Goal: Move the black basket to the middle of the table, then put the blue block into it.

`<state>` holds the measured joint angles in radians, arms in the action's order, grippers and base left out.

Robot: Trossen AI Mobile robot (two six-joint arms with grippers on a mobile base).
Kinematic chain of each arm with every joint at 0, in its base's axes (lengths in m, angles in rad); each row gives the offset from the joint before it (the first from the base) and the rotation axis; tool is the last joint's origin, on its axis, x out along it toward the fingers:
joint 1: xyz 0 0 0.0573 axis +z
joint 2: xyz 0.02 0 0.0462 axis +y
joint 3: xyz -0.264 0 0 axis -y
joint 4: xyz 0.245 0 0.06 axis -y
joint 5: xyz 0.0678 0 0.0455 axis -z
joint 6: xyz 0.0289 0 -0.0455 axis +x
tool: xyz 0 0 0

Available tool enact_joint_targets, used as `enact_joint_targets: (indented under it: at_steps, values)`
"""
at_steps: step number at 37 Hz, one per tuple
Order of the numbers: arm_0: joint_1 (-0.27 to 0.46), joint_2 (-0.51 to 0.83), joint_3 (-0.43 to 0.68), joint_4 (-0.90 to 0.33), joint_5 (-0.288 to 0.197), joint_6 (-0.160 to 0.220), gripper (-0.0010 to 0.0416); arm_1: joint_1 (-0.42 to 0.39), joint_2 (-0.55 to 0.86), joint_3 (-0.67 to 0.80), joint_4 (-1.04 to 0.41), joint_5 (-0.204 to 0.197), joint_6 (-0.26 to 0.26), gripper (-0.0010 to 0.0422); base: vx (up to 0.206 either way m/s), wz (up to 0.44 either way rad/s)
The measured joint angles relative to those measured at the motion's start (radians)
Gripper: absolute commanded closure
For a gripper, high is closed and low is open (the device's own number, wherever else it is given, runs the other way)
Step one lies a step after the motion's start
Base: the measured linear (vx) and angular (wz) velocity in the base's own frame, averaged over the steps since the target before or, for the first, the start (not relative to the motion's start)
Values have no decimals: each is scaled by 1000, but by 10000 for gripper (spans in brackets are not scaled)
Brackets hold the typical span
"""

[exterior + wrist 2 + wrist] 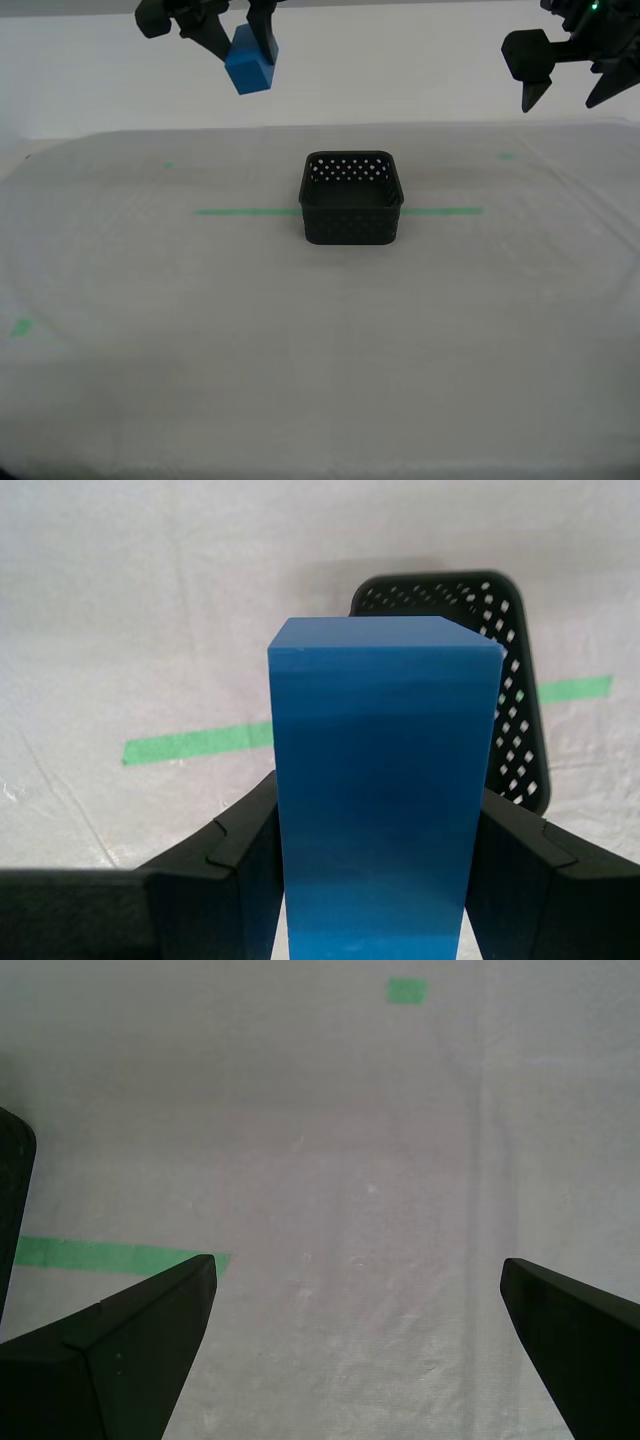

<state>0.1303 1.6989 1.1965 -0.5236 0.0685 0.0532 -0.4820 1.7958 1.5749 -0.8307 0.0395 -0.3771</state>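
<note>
The black basket [350, 200] stands upright on the table [300, 370], astride the green tape line [240, 211] near the middle of the exterior view. High above the table towards the exterior view's left, my second gripper [246, 50] is shut on the blue block [248, 62]. In the second wrist view the block [380, 800] fills the space between the fingers [240, 860], with the basket [510, 680] partly hidden behind it. My first gripper [560, 98] hangs open and holds nothing, high at the exterior view's right; the first wrist view shows bare cloth between its jaws [357, 1268].
Small green tape marks [20, 326] [507, 155] lie on the pale cloth near the exterior view's left edge and far right. The tape line [445, 210] continues past the basket. A dark edge [10, 1180] shows at the border of the first wrist view.
</note>
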Motion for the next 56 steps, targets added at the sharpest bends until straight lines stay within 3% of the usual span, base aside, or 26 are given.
enact_joint_targets:
  at_steps: [15, 29, 43, 50, 56]
  values:
    - [-1, 0, 0, 0, 0, 0, 7, -57, 0, 11, 68, -1, -62, 413, 0, 0]
    - [0, 0, 0, 0, 0, 0, 7, -137, 21, 17, 180, -49, -82, 413, 0, 0]
    - [-2, 0, 0, 0, 0, 0, 7, -158, 255, 114, 180, -53, -74, 413, 0, 0]
    - [0, 0, 0, 0, 0, 0, 7, -159, 378, 245, 118, -53, -65, 413, 0, 0]
    - [-1, 0, 0, 0, 0, 0, 7, -161, 496, 412, 18, -53, -27, 413, 0, 0]
